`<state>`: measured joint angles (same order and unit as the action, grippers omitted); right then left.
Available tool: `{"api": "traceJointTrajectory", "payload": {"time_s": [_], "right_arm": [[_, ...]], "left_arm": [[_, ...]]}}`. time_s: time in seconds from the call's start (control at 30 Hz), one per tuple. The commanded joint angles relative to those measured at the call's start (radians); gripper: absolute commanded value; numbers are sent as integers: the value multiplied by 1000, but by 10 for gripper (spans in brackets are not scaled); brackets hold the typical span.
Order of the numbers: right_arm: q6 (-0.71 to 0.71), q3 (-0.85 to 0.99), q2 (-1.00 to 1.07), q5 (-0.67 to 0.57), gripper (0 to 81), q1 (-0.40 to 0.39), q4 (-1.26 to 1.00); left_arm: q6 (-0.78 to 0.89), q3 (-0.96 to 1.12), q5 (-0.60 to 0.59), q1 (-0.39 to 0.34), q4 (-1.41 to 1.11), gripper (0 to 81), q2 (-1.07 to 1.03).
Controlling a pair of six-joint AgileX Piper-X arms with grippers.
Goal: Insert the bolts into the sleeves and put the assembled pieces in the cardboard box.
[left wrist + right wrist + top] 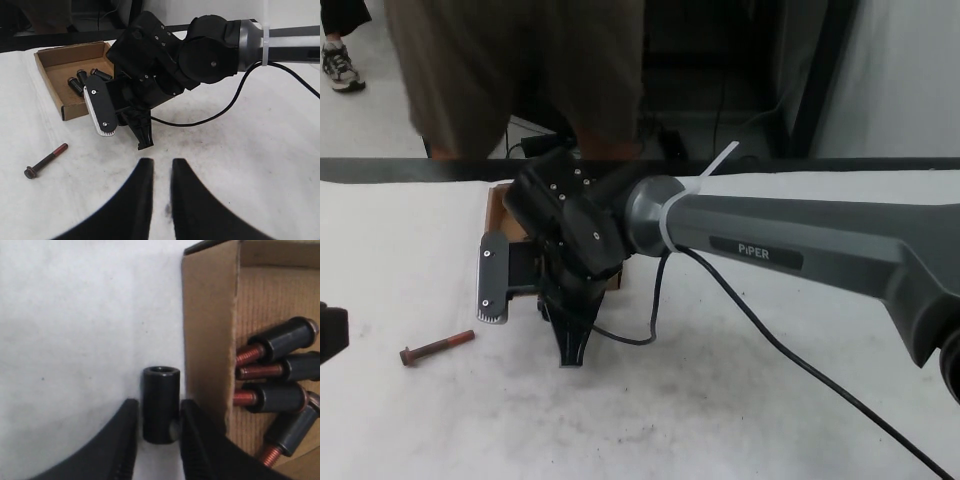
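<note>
The right pincer [158, 407] hung at the near side of the cardboard box [207, 340], its two fingers pressed in on either side of a black sleeve [160, 395], so that it appeared clamped on it. The sleeve was just outside the box and almost touching its outer wall. Its long axis ran parallel to that wall and one open bore end showed. Whether it rested on the surface [720, 410] or was held just off it could not be told. Inside the box lay four assembled pieces [280, 342], each a copper-coloured shank buried in a dark sleeve. The one loose bolt [46, 160] lay flat on the surface, well apart from the sleeve and out toward the left arm's side. It lay on a slant, with its dark head at the end farther from the box and its reddish shank tip aimed roughly toward the box. The left pincer [163, 167] hovered over bare surface with its fingers a narrow gap apart and nothing between them, and the bolt lay ahead of it and off to one side. The right arm [800, 240] stretched across from the opposite side and had the sleeve in hand. The left arm was therefore judged the nearer one to fetch the bolt. The coming move seemed to depend on that gap and on the bolt's slant. The shank would have to be picked up across its length and swung until it lined up with the sleeve's bore
</note>
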<state>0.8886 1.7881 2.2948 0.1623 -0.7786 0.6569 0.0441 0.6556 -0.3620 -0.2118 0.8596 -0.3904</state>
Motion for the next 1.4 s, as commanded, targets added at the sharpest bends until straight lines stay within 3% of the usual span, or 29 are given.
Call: {"api": "traceJointTrajectory", "payload": {"time_s": [0.0,0.13,0.2,0.53,1.07,1.27,1.37], "right_arm": [[7,3,25,-34,184,-8,40],[12,9,25,-32,28,-8,50],[21,20,25,-22,0,-8,59],[-65,149,17,10,0,-13,231],[-220,152,-237,-80,2,-9,422],[-280,152,-316,-146,2,25,509],[-283,140,-364,-146,2,49,518]], "left_arm": [[0,0,2,1,-12,132,3],[0,0,2,1,-12,132,3],[0,0,2,1,-12,132,3],[2,0,47,2,-8,132,3],[5,0,47,2,26,132,3],[231,0,175,2,26,132,-9],[311,0,184,2,22,132,-49]]}}
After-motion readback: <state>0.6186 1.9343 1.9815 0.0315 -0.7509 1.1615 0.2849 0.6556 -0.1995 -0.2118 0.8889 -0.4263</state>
